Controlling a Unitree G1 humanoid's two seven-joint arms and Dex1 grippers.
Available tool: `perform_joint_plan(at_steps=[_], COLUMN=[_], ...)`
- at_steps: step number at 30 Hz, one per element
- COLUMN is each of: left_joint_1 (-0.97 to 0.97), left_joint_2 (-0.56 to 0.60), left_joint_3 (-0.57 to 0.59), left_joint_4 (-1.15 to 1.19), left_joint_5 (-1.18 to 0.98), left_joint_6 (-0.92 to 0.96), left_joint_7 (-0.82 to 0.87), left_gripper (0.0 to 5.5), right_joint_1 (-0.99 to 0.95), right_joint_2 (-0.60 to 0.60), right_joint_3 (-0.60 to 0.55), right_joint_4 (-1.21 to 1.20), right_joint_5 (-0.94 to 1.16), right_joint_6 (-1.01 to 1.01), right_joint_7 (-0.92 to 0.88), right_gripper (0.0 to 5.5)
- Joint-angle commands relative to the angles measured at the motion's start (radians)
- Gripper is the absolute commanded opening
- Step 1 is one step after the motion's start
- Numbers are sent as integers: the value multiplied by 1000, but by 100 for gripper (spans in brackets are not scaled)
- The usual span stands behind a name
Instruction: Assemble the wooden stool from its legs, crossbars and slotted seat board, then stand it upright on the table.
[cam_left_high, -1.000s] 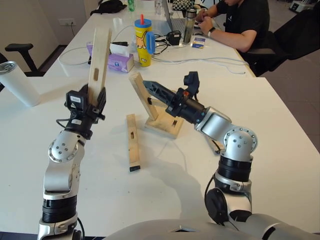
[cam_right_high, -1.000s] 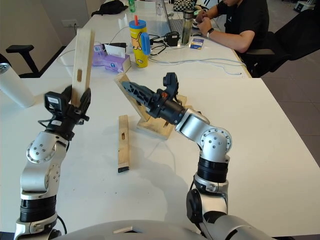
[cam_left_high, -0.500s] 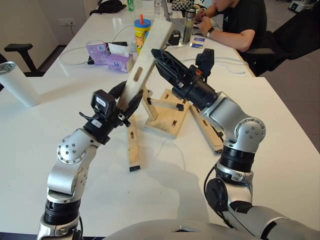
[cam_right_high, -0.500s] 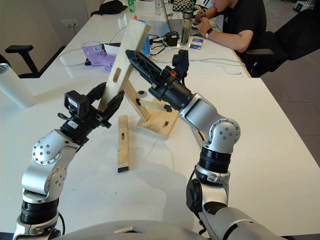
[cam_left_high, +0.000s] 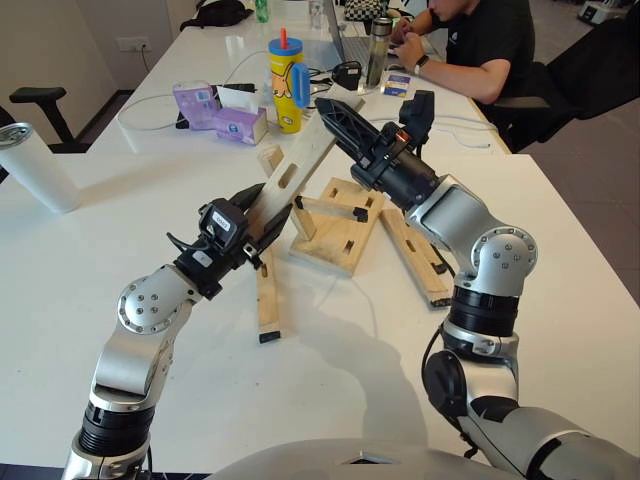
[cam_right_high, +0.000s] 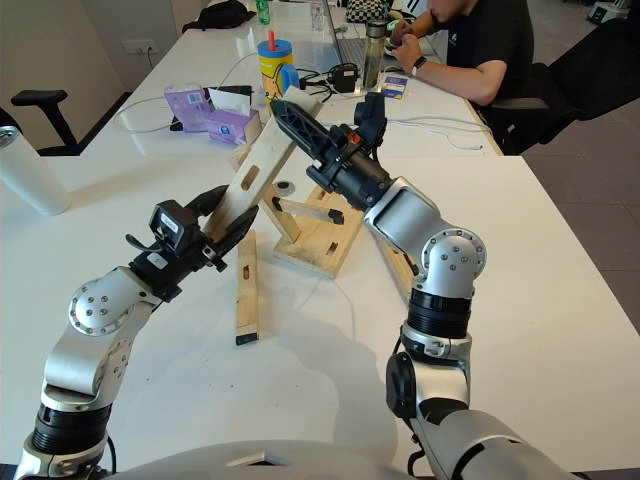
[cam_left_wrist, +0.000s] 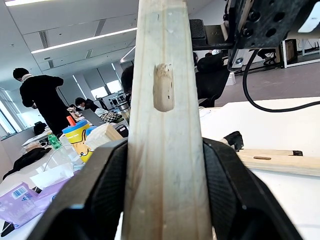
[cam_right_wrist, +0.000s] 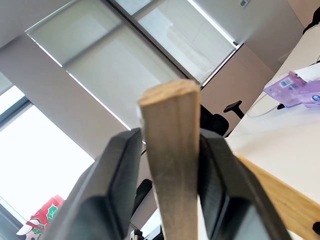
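- Leg (cam_left_high: 300, 165): 1 slotted piece, upright 1 second ago, now slanting above the seat board (cam_left_high: 335, 240).
- Left gripper (cam_left_high: 265, 207): I have it clamped on the lower end.
- Right gripper (cam_left_high: 336, 115): now closing on the top end. I don't have a firm 2-handed hold yet, so I judge the leg not ready for slotting.

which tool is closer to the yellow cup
Right. The right tool is closing on the upper end of the wooden leg, up near the yellow cup; the left tool clamps its lower end, farther off.
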Motion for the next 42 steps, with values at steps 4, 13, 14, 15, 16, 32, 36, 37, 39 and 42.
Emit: perform_joint_plan(at_steps=[4,13,14,15,16,32,36,37,39,42], left_joint_1=[-7,-14,-13,-12,-9,-97,-221,-239,-266,-306], left_joint_2=[-3,-15,-15,-15,-17,26,-48,-62,-75,-76], left_joint_3=[-7,0,-2,-3,-4,-92,-123,-121,-122,-141], left_joint_4=[9,16,13,11,8,465,601,618,657,724], left_joint_5=[-4,-14,-16,-19,-25,235,259,255,266,321], left_joint_6=[2,45,52,57,65,75,20,15,-10,-68], left_joint_7=[-14,6,5,3,2,77,91,90,94,119], left_gripper=[206,284,284,284,284,284,284,284,284,284], right_joint_1=[-12,0,1,-1,-7,-176,-140,-117,-62,24], right_joint_2=[-16,-41,-46,-50,-55,-157,-211,-226,-240,-229], right_joint_3=[18,34,35,31,20,-285,-217,-191,-149,-106], right_joint_4=[3,2,2,8,16,274,306,301,266,187], right_joint_5=[9,-61,-76,-86,-96,-142,-315,-371,-447,-500], right_joint_6=[-14,-50,-54,-61,-73,-407,-426,-431,-426,-408], right_joint_7=[9,32,39,43,47,3,2,9,25,45], right_gripper=[110,107,106,106,106,105,105,104,104,104])
